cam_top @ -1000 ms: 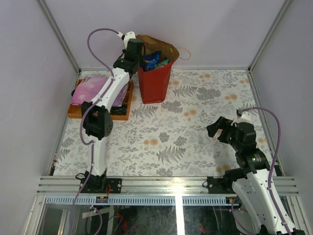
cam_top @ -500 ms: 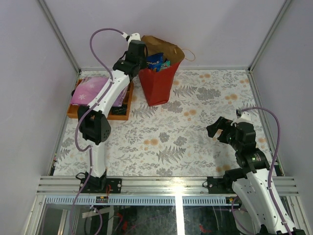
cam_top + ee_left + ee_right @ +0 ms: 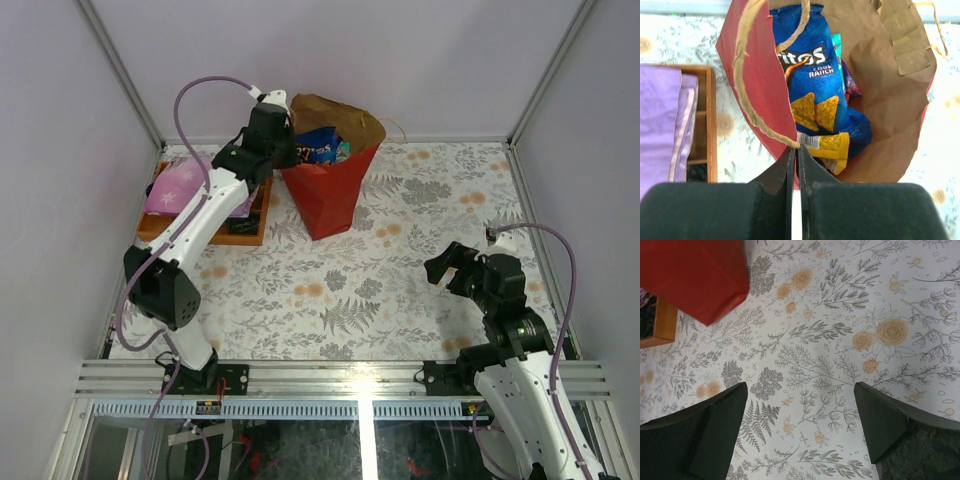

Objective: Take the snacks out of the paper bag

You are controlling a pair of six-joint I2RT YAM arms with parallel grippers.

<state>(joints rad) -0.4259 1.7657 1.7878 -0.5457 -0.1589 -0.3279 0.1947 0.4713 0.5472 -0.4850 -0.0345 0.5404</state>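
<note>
Hardly begun, judging from the layout. Left fingers (image 3: 794, 160) clenched on the near red wall of the paper bag (image 3: 752, 75), right at the rim beside the cord handle (image 3: 745, 95); bag tilted off upright, mouth wide open.

Just beyond those fingertips, all inside the bag: the blue Doritos bag (image 3: 812, 85) on top, a yellow packet (image 3: 829, 146) nearest the tips, and slivers of a purple packet (image 3: 851, 85) and a green packet (image 3: 836, 42) further in, toward the right.

Right fingers (image 3: 447, 266) spread wide, grasping nothing, hanging above bare bench (image 3: 840, 340), with the bag's red base ahead and to their left, well apart.

To the left of the left fingers, an orange tray (image 3: 710, 115) with a purple pouch (image 3: 660, 125) on it, no part of the job.

0 snacks out on the bench, as far as visible. Every packet left to lift, probably the Doritos bag first, given its place on top.
</note>
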